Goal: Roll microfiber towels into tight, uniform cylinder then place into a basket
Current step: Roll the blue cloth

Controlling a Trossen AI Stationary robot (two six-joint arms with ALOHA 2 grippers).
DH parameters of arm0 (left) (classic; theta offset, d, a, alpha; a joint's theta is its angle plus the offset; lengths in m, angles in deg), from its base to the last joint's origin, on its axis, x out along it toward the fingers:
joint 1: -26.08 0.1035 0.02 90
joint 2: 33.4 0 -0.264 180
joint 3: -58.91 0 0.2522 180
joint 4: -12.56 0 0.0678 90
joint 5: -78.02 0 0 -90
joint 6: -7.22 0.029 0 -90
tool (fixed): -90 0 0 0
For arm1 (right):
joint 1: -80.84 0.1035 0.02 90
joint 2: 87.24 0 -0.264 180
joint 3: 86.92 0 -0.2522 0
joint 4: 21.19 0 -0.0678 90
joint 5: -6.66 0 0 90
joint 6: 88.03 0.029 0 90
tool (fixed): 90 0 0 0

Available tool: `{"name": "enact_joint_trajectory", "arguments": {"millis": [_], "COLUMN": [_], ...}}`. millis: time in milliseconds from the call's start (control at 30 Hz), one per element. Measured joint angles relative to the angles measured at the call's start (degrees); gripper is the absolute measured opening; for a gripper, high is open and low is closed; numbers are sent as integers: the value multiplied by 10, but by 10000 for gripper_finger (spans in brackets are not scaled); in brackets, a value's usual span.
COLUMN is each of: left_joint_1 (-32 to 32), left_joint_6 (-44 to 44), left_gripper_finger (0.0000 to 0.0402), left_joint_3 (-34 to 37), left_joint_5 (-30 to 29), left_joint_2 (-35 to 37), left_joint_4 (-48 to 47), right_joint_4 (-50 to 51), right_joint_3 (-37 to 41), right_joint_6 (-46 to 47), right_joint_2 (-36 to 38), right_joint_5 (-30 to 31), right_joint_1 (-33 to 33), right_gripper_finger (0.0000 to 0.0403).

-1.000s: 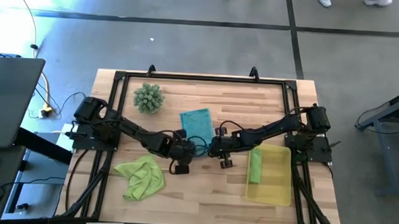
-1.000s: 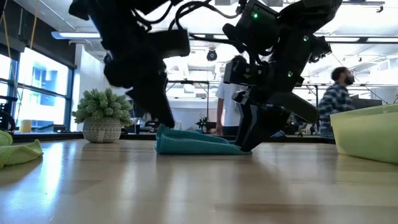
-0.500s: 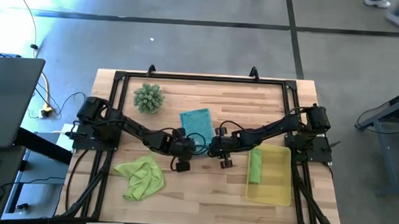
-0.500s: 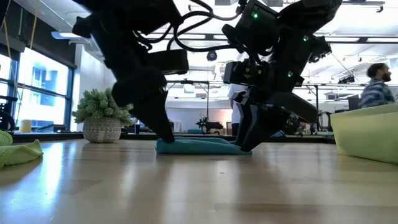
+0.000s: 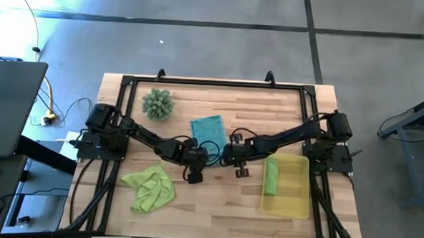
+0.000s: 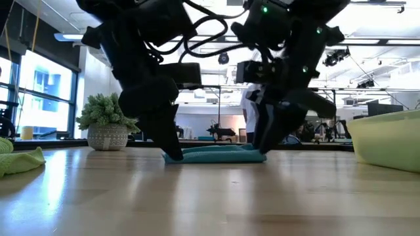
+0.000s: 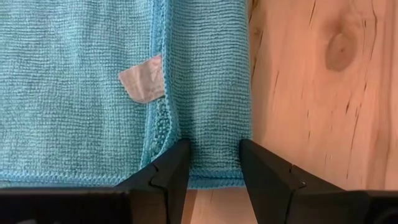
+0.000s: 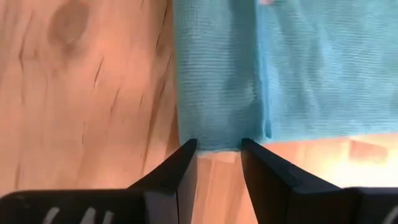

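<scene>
The teal towel point(image 5: 208, 129) lies flat on the table's middle, its near edge folded inward. My left gripper point(image 7: 213, 158) stands open at its near left corner, fingers either side of the folded strip point(image 7: 208, 93). My right gripper point(image 8: 217, 155) stands open at the near right corner, its fingertips level with the towel's right edge. A crumpled lime green towel point(image 5: 149, 188) lies near the table's front left. The yellow basket point(image 5: 294, 198) at the right holds a rolled lime green towel point(image 5: 271, 176). My left gripper has both open fingertips point(image 7: 177, 155) at the teal towel's left edge by its near corner point(image 7: 211, 171), slanting down from the left. The folded strip lies flat between them on the table. My right gripper: I cannot tell whether its fingertips touch the towel's right edge.
A spiky green plant ball in a pot point(image 5: 157, 104) stands at the far left. A black frame point(image 5: 213, 83) runs around the table's edges. Bare wood point(image 5: 215, 205) lies between the crumpled towel and the basket. A person shows in the room beyond the table point(image 6: 248, 108).
My left gripper has come down and toward the teal towel's near left corner, rolling a little. The towel's left end, bunched higher a second ago, now lies flatter.
</scene>
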Motion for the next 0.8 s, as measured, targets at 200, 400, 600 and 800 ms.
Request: {"name": "enact_joint_trajectory", "arguments": {"millis": [200,400,600,800], "left_joint_1": [0,0,-1,-2], "left_joint_6": [0,0,-13,-16], "left_gripper_finger": [134,134,134,134], "left_joint_3": [0,0,0,1], "left_joint_5": [0,0,-1,-1], "left_joint_2": [0,0,0,0], "left_joint_4": [-1,0,0,0], "right_joint_4": [10,-46,-102,-160], "right_joint_3": [-12,13,52,83], "right_joint_6": [13,12,10,13], "right_joint_2": [11,8,8,5], "right_joint_5": [-10,-7,17,14], "right_joint_1": [20,41,27,11], "right_gripper_finger": [117,117,129,179]}}
